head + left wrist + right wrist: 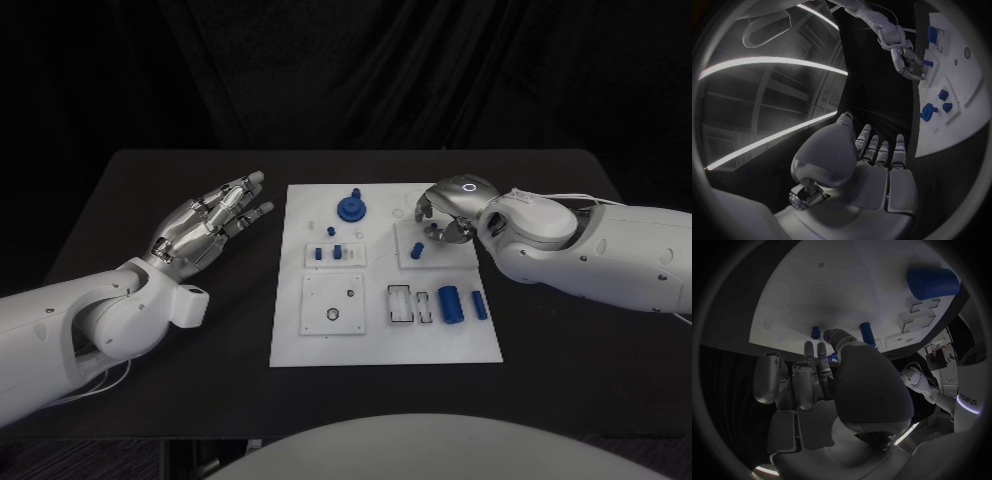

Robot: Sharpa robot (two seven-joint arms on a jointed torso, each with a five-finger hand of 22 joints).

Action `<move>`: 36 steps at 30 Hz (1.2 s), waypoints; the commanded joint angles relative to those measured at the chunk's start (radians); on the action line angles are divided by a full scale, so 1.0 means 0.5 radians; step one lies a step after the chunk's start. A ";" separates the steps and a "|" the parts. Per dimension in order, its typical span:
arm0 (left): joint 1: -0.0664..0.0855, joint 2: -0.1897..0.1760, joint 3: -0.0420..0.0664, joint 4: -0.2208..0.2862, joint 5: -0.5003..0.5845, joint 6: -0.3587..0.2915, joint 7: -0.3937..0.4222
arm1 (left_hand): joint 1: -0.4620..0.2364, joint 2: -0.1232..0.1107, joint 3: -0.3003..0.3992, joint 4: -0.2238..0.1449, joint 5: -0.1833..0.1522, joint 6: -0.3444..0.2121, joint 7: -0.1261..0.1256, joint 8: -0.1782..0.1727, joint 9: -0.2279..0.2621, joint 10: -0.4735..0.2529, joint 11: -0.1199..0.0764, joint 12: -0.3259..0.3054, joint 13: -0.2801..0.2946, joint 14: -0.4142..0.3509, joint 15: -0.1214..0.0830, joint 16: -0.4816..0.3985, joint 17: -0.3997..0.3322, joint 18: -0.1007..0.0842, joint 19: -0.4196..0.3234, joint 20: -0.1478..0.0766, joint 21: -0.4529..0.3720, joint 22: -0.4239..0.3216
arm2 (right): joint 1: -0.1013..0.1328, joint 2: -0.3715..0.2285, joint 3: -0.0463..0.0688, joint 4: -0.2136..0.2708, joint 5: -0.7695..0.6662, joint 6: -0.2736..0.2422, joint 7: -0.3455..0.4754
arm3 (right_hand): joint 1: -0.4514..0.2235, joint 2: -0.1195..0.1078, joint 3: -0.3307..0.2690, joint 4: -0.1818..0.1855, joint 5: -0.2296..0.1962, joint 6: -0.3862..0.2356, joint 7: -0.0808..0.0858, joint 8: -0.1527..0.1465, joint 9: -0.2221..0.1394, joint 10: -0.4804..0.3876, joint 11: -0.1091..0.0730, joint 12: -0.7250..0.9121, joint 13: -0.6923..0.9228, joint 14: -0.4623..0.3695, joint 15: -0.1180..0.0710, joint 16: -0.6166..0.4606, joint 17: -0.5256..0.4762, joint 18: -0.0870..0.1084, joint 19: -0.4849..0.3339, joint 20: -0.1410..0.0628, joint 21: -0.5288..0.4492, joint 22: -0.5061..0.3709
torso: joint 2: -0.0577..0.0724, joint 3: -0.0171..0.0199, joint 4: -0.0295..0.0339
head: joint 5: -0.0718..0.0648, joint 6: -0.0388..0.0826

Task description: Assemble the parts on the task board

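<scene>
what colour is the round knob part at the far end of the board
Blue. The round knob part stands on the white task board, clearest in the head view.

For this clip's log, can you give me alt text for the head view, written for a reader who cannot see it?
A white task board lies mid-table with small blue parts on it; the right hand is curled over a blue part at its far right. The left hand hovers left of the board, fingers spread, holding nothing.
</scene>
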 commanded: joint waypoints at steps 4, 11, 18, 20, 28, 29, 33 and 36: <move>-0.005 0.009 0.002 0.008 0.021 0.056 0.127 | 0.038 0.001 -0.012 -0.007 0.025 -0.026 -0.004 -0.005 -0.006 -0.020 0.003 -0.014 -0.002 0.013 0.030 0.003 0.003 0.045 0.012 0.032 0.014 0.014 | -0.007 -0.005 0.001 0.007 -0.024 -0.011 -0.057 | -0.031 -0.015 0.016 0.002 0.056 0.043 -0.014 0.029 0.046 0.018 -0.006 -0.012 -0.004 0.046 -0.021 0.005 0.140 -0.007 0.008 -0.010 0.007 0.349 | -0.003 -0.0011 -0.003 | 0.008 0.001; -0.007 0.016 0.002 0.001 0.021 0.062 0.113 | 0.057 0.007 -0.016 -0.004 0.031 -0.037 -0.010 -0.005 -0.009 -0.029 0.011 -0.015 -0.002 0.029 0.049 0.010 0.010 0.051 0.029 0.055 0.020 0.024 | -0.008 -0.022 0.001 0.012 -0.024 -0.012 -0.076 | -0.057 -0.020 0.014 -0.006 0.105 0.061 -0.018 0.048 0.100 -0.002 -0.012 0.001 0.010 0.046 -0.032 0.005 0.136 -0.007 0.010 -0.018 0.008 0.349 | -0.004 -0.0027 0.000 | 0.002 0.001; -0.009 0.026 0.002 -0.007 0.021 0.068 0.100 | 0.059 0.008 -0.021 0.001 0.028 -0.031 -0.010 -0.003 -0.009 -0.032 0.017 -0.014 -0.002 0.038 0.057 0.015 0.014 0.052 0.038 0.064 0.023 0.034 | -0.008 -0.041 0.001 0.016 -0.017 0.008 -0.092 | -0.064 -0.017 0.024 -0.017 0.146 0.040 -0.026 0.038 0.125 -0.013 -0.017 0.027 0.032 0.043 -0.037 0.001 0.127 -0.008 0.013 -0.025 0.012 0.350 | -0.006 -0.0021 0.000 | 0.003 0.001; -0.009 0.028 0.002 -0.009 0.021 0.069 0.097 | 0.060 0.009 -0.023 0.002 0.027 -0.030 -0.009 -0.003 -0.009 -0.034 0.020 -0.015 -0.002 0.042 0.060 0.017 0.016 0.053 0.042 0.068 0.025 0.040 | -0.008 -0.046 0.001 0.017 0.003 0.007 -0.091 | -0.065 -0.017 0.025 -0.018 0.149 0.039 -0.026 0.038 0.127 -0.012 -0.018 0.030 0.034 0.043 -0.037 0.001 0.126 -0.007 0.012 -0.025 0.009 0.350 | -0.007 -0.0026 0.001 | 0.001 0.001; -0.011 0.036 0.002 -0.015 0.021 0.075 0.081 | 0.070 0.011 -0.027 0.000 0.032 -0.025 -0.008 -0.001 -0.008 -0.040 0.025 -0.014 -0.002 0.055 0.079 0.024 0.022 0.055 0.065 0.089 0.035 0.065 | -0.008 -0.059 0.001 0.018 0.070 -0.003 -0.070 | -0.083 -0.010 0.040 -0.034 0.163 0.024 -0.017 0.026 0.164 0.008 -0.032 0.111 0.092 0.044 -0.045 0.002 0.124 -0.009 0.017 -0.033 0.018 0.352 | -0.006 -0.0041 -0.001 | 0.005 0.001; -0.011 0.037 0.002 -0.016 0.021 0.075 0.081 | 0.072 0.010 -0.027 0.000 0.033 -0.026 -0.008 -0.001 -0.008 -0.040 0.025 -0.014 -0.002 0.057 0.082 0.025 0.022 0.055 0.068 0.091 0.036 0.068 | -0.008 -0.058 0.001 0.017 0.077 -0.004 -0.067 | -0.085 -0.007 0.045 -0.039 0.159 0.013 -0.014 0.017 0.171 0.019 -0.039 0.139 0.112 0.047 -0.049 0.006 0.128 -0.011 0.021 -0.036 0.024 0.354 | -0.006 -0.0042 -0.001 | 0.006 0.001; -0.013 0.045 0.002 -0.020 0.021 0.076 0.076 | 0.079 0.011 -0.028 -0.003 0.040 -0.022 -0.006 0.000 -0.007 -0.041 0.025 -0.011 -0.002 0.064 0.090 0.030 0.025 0.057 0.080 0.102 0.041 0.079 | -0.008 -0.054 0.001 0.013 0.096 -0.003 -0.053 | -0.103 -0.006 0.052 -0.042 0.111 -0.015 -0.009 -0.006 0.182 0.027 -0.048 0.194 0.155 0.051 -0.056 0.011 0.132 -0.013 0.028 -0.042 0.034 0.358 | -0.006 -0.0035 0.000 | 0.006 0.001; -0.015 0.050 0.002 -0.022 0.021 0.078 0.071 | 0.089 0.011 -0.027 -0.008 0.048 -0.015 -0.003 0.002 -0.005 -0.041 0.027 -0.008 -0.001 0.068 0.095 0.032 0.026 0.059 0.089 0.110 0.044 0.084 | -0.008 -0.049 0.001 0.009 0.117 -0.012 -0.037 | -0.106 -0.001 0.059 -0.046 0.092 -0.015 -0.005 -0.011 0.190 0.039 -0.057 0.223 0.176 0.053 -0.061 0.012 0.132 -0.014 0.031 -0.046 0.040 0.359 | -0.006 -0.0030 0.001 | 0.007 0.001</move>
